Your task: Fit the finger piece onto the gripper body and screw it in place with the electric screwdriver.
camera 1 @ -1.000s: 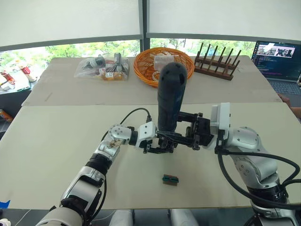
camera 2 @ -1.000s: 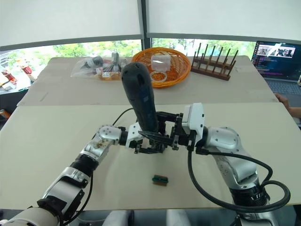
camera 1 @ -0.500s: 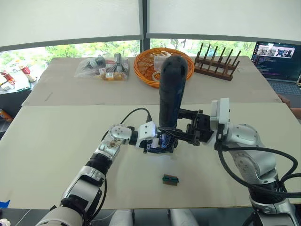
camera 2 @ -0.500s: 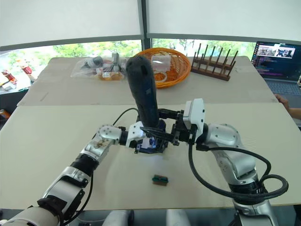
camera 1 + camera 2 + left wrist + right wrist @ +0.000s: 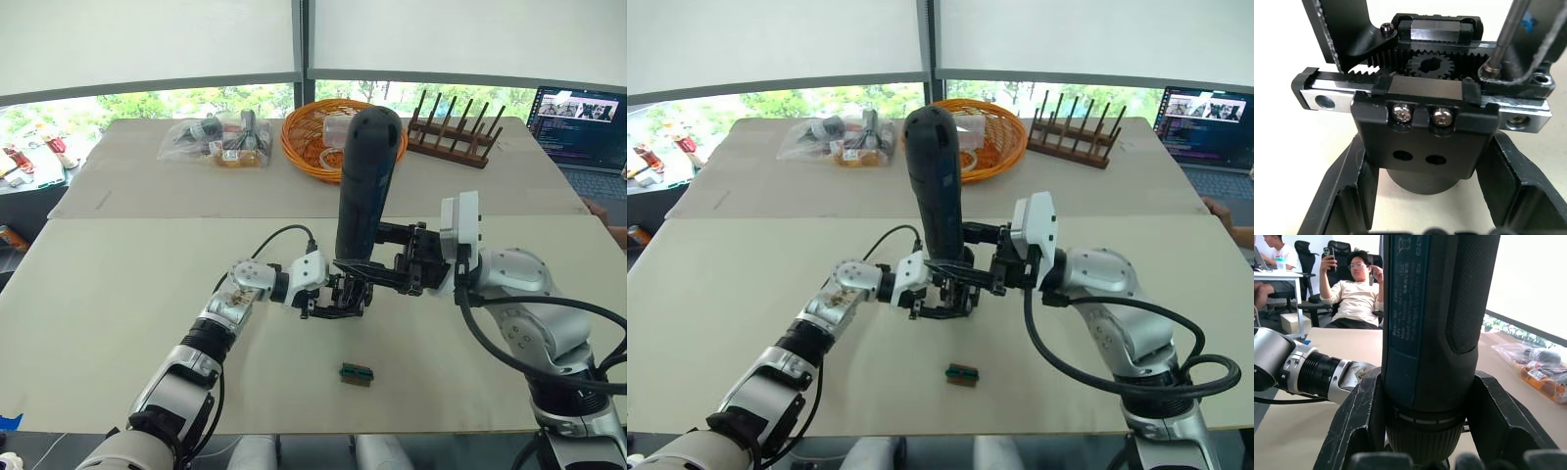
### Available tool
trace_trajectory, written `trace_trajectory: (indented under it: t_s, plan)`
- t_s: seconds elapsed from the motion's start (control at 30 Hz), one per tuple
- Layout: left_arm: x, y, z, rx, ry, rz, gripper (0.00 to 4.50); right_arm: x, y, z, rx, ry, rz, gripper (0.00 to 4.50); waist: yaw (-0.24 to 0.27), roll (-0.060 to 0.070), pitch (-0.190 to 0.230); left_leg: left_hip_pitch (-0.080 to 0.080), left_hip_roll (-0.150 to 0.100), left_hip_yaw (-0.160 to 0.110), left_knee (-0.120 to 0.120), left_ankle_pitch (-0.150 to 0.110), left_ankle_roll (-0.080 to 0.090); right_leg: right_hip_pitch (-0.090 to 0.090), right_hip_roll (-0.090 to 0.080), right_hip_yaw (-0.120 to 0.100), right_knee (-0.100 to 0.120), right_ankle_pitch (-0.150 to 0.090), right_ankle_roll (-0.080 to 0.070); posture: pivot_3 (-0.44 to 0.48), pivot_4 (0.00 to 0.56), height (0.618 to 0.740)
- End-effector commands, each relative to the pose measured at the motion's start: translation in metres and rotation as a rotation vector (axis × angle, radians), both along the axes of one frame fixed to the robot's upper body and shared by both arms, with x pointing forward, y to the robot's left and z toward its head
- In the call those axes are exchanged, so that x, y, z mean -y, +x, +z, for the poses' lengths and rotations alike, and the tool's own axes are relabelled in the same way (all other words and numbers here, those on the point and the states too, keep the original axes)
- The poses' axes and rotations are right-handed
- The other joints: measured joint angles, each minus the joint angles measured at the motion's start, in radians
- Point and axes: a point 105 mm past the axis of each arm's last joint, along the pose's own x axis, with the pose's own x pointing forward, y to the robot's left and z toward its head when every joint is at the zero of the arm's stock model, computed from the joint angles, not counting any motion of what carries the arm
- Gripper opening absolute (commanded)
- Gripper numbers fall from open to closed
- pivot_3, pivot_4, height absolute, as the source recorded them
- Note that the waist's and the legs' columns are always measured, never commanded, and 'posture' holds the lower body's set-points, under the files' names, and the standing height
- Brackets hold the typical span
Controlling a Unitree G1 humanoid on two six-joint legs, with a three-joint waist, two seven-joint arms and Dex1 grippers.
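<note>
Beige table all around, with a basket and a wooden rack well beyond both pincers and a small green-and-black block lying near them on the robot's side. Left pincer was clamped around the round base of the gripper body, holding it steady on the table. Right pincer was closed on the screwdriver, upright right above the body, its bit sitting on a screw at the body's top edge. Two screws on the front plate already looked seated. My guess is the finger piece was already fitted and this was the screwing stage, partway done. Couldn't tell if that screw was fully down yet.
</note>
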Motion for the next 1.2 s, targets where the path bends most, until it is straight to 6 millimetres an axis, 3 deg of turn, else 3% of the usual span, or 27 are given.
trace_trajectory:
  t_s: [0.03, 0.23, 0.47, 0.67, 0.73, 0.83, 1.0, 1.2]
  plan:
    - [-0.001, -0.001, 0.007, 0.003, -0.039, 0.023, 2.29, 0.004, 0.003, 0.008, -0.013, -0.023, -0.034, 1.93, 0.001, 0.0, 0.0, 0.0, 0.0, 0.0, 0.0, 0.0, 0.0, 0.0, 0.0, 0.0, 0.0, 0.0, 0.0, 0.0, 0.15, 0.74]
    - [0.0, -0.004, 0.001, -0.022, -0.032, 0.035, 2.29, -0.009, -0.008, 0.041, 0.044, 0.055, 0.019, 1.93, 0.002, 0.0, 0.0, -0.003, 0.0, 0.0, 0.0, 0.0, 0.0, -0.003, 0.0, 0.0, -0.001, 0.0, 0.0, 0.0, 0.15, 0.74]
    - [0.001, -0.006, -0.003, -0.03, -0.017, 0.04, 2.29, -0.011, -0.014, 0.065, 0.084, 0.139, 0.051, 1.93, 0.004, 0.0, 0.0, -0.004, 0.0, -0.001, -0.001, 0.0, 0.0, -0.004, 0.0, -0.001, -0.002, 0.0, 0.0, 0.0, 0.15, 0.74]
    - [-0.002, -0.005, -0.01, -0.052, 0.002, 0.071, 2.29, -0.014, -0.036, 0.066, 0.024, 0.125, 0.176, 1.93, 0.004, 0.0, 0.0, -0.004, 0.0, -0.001, -0.001, 0.0, 0.0, -0.004, 0.0, -0.001, -0.002, 0.0, 0.0, 0.0, 0.15, 0.74]
    - [-0.005, -0.005, -0.009, -0.061, 0.002, 0.069, 3.32, -0.015, -0.041, 0.064, -0.001, 0.117, 0.2, 1.93, 0.004, 0.0, 0.0, -0.004, 0.0, -0.001, -0.001, 0.0, 0.0, -0.003, 0.0, -0.001, -0.002, 0.0, 0.0, 0.0, 0.15, 0.74]
    - [-0.018, -0.007, -0.006, -0.042, 0.024, 0.055, 4.5, -0.013, -0.045, 0.063, -0.037, 0.111, 0.213, 1.93, 0.0, 0.0, 0.0, -0.004, 0.0, -0.001, -0.001, 0.0, 0.0, -0.004, 0.0, -0.001, -0.002, 0.0, 0.0, 0.0, 0.15, 0.74]
    - [-0.042, -0.018, 0.014, 0.072, 0.054, -0.036, 4.5, -0.007, -0.05, 0.07, -0.135, 0.205, 0.197, 1.93, -0.002, 0.0, 0.001, -0.004, 0.0, -0.001, -0.001, 0.0, 0.0, -0.004, 0.0, -0.001, -0.002, 0.0, 0.0, 0.0, 0.15, 0.74]
    - [-0.043, -0.065, 0.039, 0.111, 0.024, -0.316, 4.5, -0.008, -0.074, 0.031, -0.082, 0.093, 0.178, 1.93, 0.02, 0.001, 0.001, -0.011, 0.001, -0.002, -0.001, -0.001, 0.001, -0.007, -0.001, -0.003, -0.005, 0.0, 0.0, 0.0, 0.15, 0.74]
